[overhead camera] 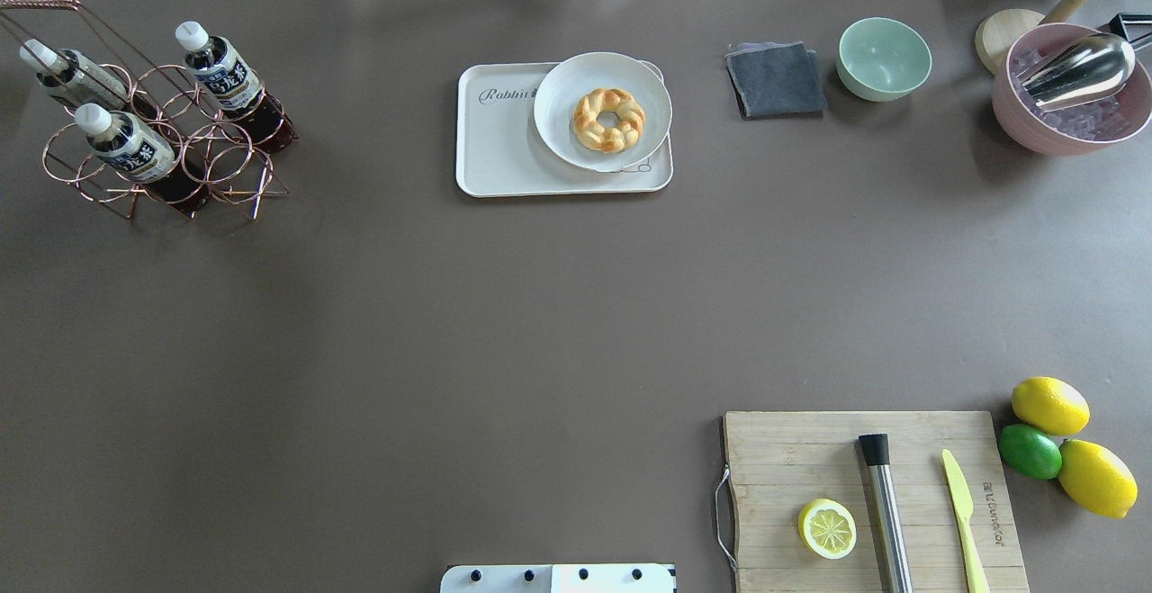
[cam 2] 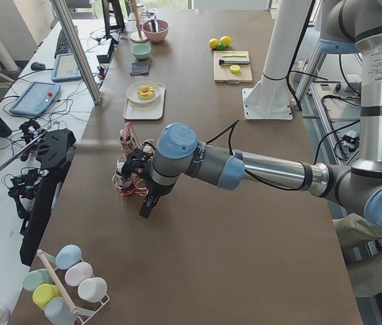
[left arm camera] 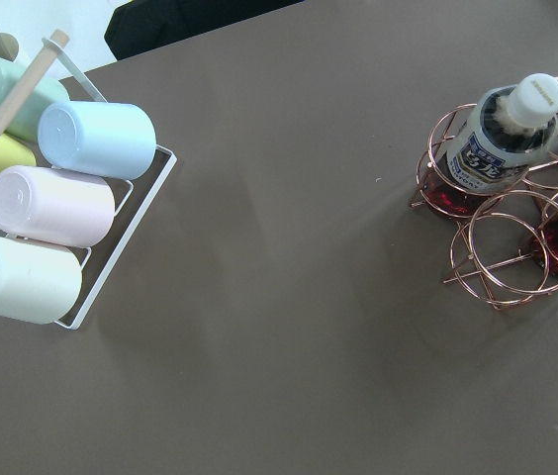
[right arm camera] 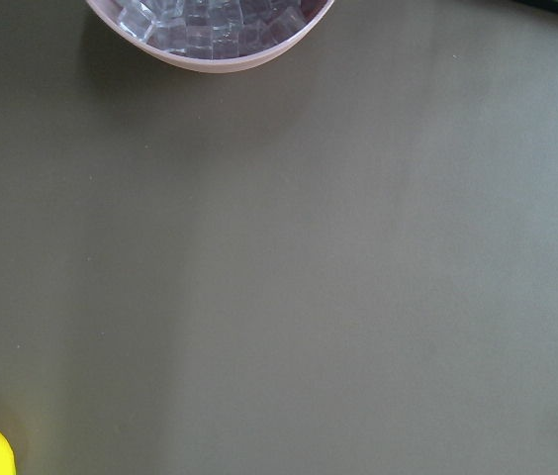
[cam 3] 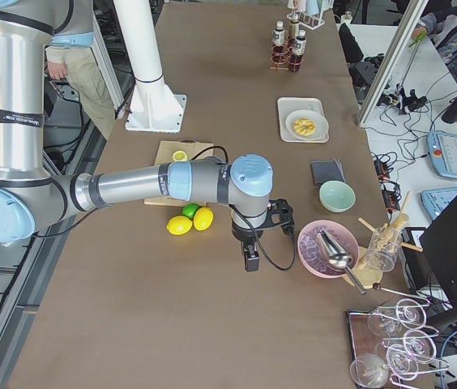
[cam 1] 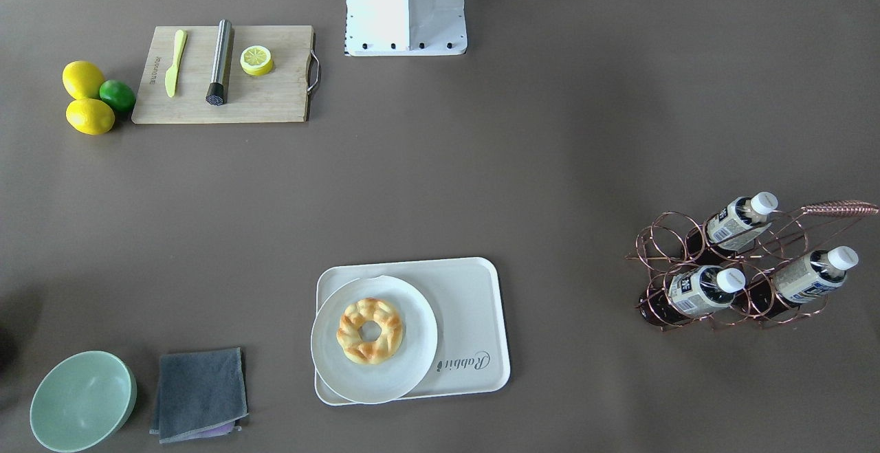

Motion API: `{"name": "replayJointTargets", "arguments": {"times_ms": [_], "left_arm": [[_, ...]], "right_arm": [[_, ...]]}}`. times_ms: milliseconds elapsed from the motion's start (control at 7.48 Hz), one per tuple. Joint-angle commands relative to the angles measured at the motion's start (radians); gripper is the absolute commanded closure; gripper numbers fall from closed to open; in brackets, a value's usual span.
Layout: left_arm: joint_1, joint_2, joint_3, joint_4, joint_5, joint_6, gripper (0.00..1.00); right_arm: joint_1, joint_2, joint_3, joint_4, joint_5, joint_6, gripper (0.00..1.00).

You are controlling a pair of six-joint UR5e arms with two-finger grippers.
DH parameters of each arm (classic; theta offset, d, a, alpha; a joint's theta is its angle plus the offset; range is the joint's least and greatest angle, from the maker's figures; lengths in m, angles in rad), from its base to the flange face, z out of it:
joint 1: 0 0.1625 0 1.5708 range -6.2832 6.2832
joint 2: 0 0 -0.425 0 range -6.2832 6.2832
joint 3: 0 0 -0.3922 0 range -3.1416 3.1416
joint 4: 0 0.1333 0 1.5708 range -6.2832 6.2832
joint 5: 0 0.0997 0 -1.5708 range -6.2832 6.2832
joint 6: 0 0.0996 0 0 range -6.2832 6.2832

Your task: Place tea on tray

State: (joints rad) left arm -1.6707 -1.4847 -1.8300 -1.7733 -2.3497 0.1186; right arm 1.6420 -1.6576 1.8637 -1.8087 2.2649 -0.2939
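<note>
Three alike tea bottles stand in a copper wire rack (overhead camera: 225,157) at the table's far left: one (overhead camera: 220,71), a second (overhead camera: 126,139) and a third (overhead camera: 67,76). One bottle (left arm camera: 502,139) and parts of the others show in the left wrist view. The cream tray (overhead camera: 499,143) with "Rabbit" script lies mid-table at the far side. It carries a white plate (overhead camera: 558,94) with a doughnut (overhead camera: 609,119). My left gripper (cam 2: 147,206) hangs beside the rack and shows only in the exterior left view. My right gripper (cam 3: 250,261) hangs near the lemons and shows only in the exterior right view. I cannot tell whether either is open or shut.
A wooden cutting board (overhead camera: 792,458) with a lemon half, a steel muddler and a yellow knife lies near right. Two lemons and a lime (overhead camera: 1030,451) lie beside it. A grey cloth (overhead camera: 776,80), a green bowl (overhead camera: 884,58) and a pink ice bowl (overhead camera: 1071,98) stand far right. A cup rack (left arm camera: 51,208) stands left of the bottles.
</note>
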Motion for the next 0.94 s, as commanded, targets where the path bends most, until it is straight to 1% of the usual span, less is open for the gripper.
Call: {"name": "replayJointTargets", "arguments": {"times_ms": [0, 268, 669, 803], "left_arm": [[0.02, 0.001, -0.005, -0.002, 0.001, -0.011, 0.03], [0.06, 0.006, 0.0, -0.001, 0.0, -0.014, 0.03], [0.06, 0.011, -0.003, -0.002, 0.0, -0.051, 0.03], [0.062, 0.011, 0.014, -0.002, 0.0, -0.042, 0.04]], "right_arm": [[0.001, -0.005, 0.005, 0.0, 0.002, -0.005, 0.0], [0.001, -0.007, 0.002, 0.0, 0.002, -0.004, 0.0], [0.001, -0.008, -0.001, -0.001, 0.005, -0.002, 0.0], [0.001, -0.008, 0.002, -0.001, 0.005, -0.002, 0.0]]}}
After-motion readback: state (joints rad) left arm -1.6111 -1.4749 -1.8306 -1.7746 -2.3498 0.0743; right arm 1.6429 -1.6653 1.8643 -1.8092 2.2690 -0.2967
